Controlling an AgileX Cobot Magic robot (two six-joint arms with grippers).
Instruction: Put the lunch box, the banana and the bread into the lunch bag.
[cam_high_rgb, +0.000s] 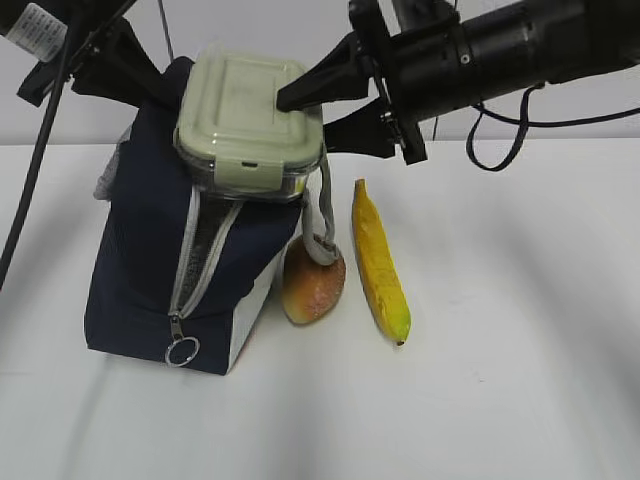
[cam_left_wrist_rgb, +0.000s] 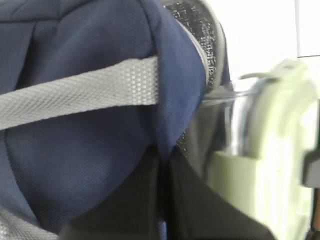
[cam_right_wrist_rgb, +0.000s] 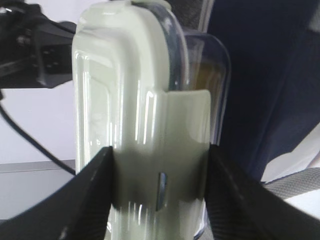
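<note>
Right gripper clamps the clear rectangular lunch box with sage-green lid at the mouth of the navy-blue fabric lunch bag. Left gripper pinches the bag's rim fabric. Golden-brown bun and yellow banana lie beside the bag on the white table.

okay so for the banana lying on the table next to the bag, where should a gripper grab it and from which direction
Probably across the middle of the banana, coming straight down from above. It lies flat on the table, long axis running front to back, so jaws closing on its two long sides span its narrow width. The bread sits on its left, apart from it; the right side is free.
</note>
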